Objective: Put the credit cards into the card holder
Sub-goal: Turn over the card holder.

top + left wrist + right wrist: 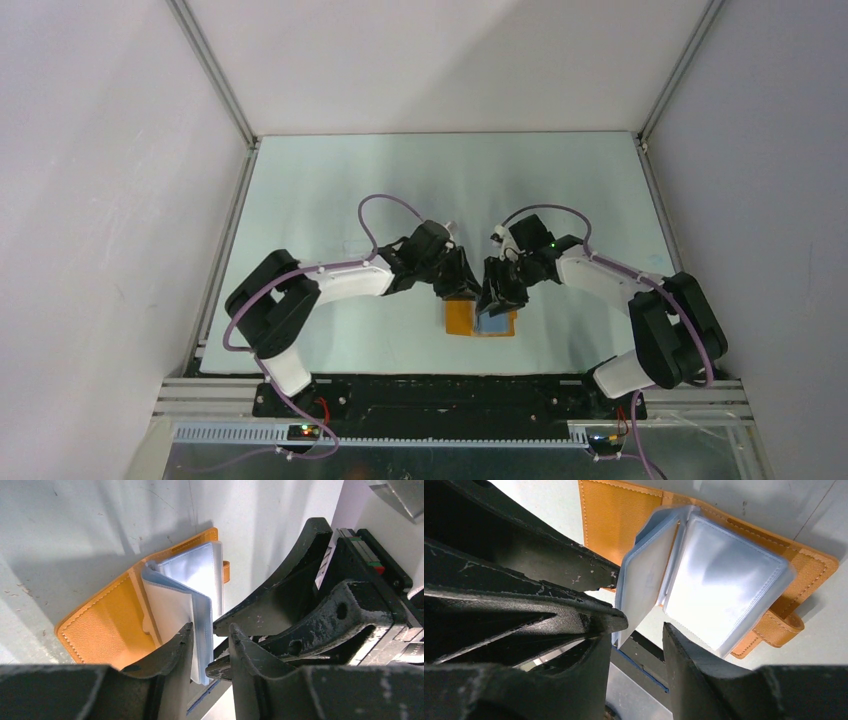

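Left wrist view, and it's crowded in here: the card holder (102,625) lies open on the tabletop (340,190), close to the middle of the near edge. Its orange cover is flat and one clear sleeve stands up at the spine, the rest lying flat. The left tool (210,636) has its jaws part-way apart, one sleeve's edge running down between them, not pinched as far as I can see. The right tool (641,630) faces it from the other side, jaws likewise apart, a sleeve's corner just inside one finger. No credit card shows in any view, loose or held.

Here's the danger: the two tools are almost nose to nose, so a small inward drift could knock fingers together. A slack sleeve could slip free and flop shut, closing the pocket. If either tool clamps and pulls, the light holder may lift or skid toward the near edge, or strain at its spine.
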